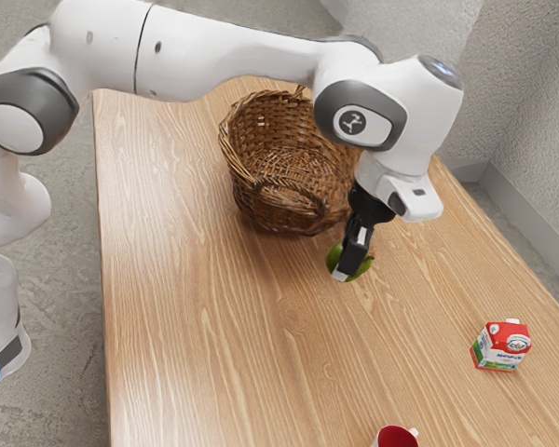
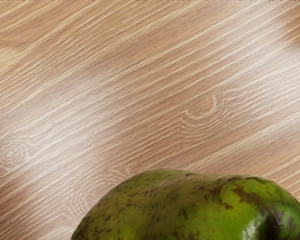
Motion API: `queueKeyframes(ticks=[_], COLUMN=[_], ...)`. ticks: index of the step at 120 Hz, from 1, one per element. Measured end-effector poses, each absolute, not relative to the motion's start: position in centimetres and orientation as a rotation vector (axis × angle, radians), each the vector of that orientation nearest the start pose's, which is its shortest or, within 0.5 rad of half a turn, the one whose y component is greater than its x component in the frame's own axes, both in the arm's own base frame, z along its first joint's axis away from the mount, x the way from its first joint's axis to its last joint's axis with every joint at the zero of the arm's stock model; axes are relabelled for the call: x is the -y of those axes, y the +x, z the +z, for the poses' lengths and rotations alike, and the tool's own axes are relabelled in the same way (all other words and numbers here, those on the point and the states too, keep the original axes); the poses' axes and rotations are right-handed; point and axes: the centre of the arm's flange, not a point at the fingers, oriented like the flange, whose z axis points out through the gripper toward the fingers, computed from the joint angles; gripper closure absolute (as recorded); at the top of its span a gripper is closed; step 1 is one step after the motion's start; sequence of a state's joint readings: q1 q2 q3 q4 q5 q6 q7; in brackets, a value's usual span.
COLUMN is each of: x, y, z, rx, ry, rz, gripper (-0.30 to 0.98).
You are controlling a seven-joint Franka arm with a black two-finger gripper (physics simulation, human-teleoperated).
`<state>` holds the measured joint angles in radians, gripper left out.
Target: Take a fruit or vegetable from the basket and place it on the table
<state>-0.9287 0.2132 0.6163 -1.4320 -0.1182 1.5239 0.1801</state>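
Pincer (image 1: 342,272) gripping speckled green fruit (image 2: 190,207), one finger across its near side in the exterior view, fruit between the fingertips over the tabletop (image 1: 196,326); can't tell whether its underside touches the wood. Wicker basket (image 1: 284,220) stands upright on the tabletop near the pincer, toward the exterior view's left, with the fruit outside it. Red-and-white carton (image 1: 503,346) stands well apart from the pincer toward the exterior view's right, and red mug (image 1: 397,438), partly cut off, sits well apart, nearer that camera.
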Motion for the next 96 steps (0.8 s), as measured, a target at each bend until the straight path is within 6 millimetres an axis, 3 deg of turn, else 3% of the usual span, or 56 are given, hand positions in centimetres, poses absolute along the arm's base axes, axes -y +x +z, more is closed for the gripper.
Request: queueKeyframes(ticks=[22, 54, 61, 73, 87, 91, 96], x=[23.1, 22.7, 22.8, 22.8, 23.0, 23.1, 23.4], y=[57.0, 58.9, 59.3, 60.0, 60.6, 60.9, 61.6], z=[52.1, 47.2, 46.8, 45.7, 44.2, 44.8, 47.7], rx=[-0.708, -0.628, -0.617, -0.594, -0.585, -0.583, -0.586], ry=[-3.039, -3.042, -3.038, -3.042, -3.056, -3.059, -3.055], rz=[0.099, -0.113, -0.154, -0.183, -0.181, -0.208, -0.287], gripper=[0.44, 0.44, 0.44, 0.23, 0.12, 0.10, 0.08])
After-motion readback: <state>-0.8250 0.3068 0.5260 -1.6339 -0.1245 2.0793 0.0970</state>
